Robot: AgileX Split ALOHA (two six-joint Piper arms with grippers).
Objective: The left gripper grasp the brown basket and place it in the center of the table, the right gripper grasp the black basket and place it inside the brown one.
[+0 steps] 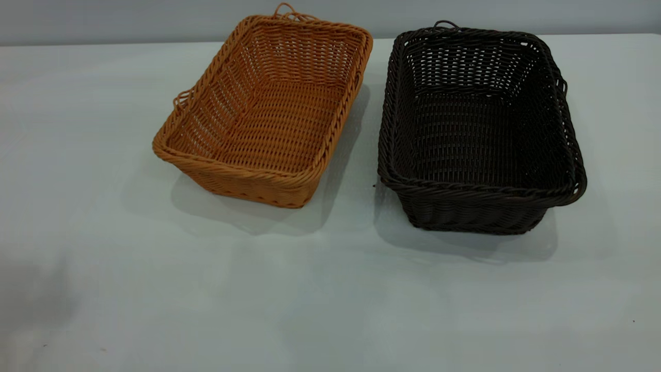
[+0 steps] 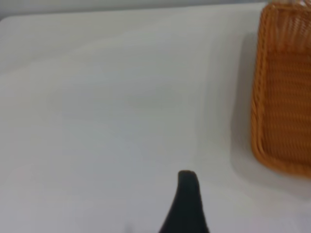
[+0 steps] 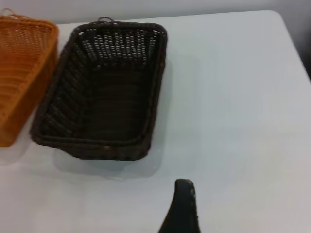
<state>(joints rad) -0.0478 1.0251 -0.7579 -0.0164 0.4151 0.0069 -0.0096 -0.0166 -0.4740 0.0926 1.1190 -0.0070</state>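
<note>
Fingers: my left gripper's finger (image 2: 187,204) only partly shown, spread untellable | brown basket (image 1: 268,111) upper centre, untouched | risk: braided rim slipping, nudging black basket (image 1: 477,129) alongside.

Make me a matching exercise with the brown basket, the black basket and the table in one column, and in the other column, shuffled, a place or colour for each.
Column one:
1. brown basket
2. black basket
3. table

Column two:
A. pale grey-white, under both baskets
B. on the exterior view's right, square to the table edge
C. on the exterior view's left, turned at an angle

Pairs: 1-C, 2-B, 3-A
</note>
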